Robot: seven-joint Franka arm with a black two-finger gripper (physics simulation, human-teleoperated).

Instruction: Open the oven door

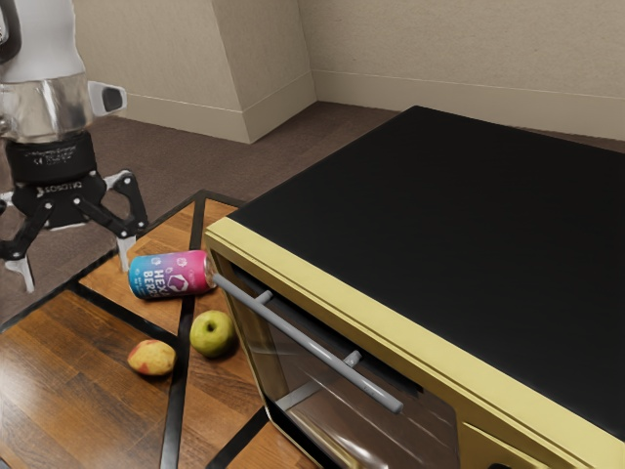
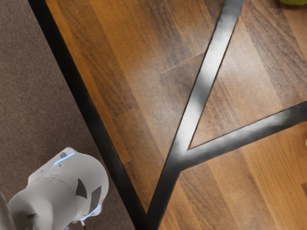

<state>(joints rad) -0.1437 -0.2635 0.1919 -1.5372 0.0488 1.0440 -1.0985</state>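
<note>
One wooden surface point(image 1: 88, 347), crossed with black strips, carries the can and fruit. The yellow oven point(image 1: 439, 215), topped with a flat black panel, takes up the exterior view's right. Its glass door point(image 1: 376, 435) is closed, facing the fruit. Off to the exterior view's left, the gripper point(image 1: 77, 279) hangs pointing down, well apart from the door, its jaws spread wide and empty. A straight grey handle point(image 1: 312, 347) runs along the door's upper part. The pink and blue can point(image 1: 171, 275) lies on its side near the handle's end; beside it sit a green apple point(image 1: 213, 335) and a smaller yellow-red fruit point(image 1: 151, 359).
</note>
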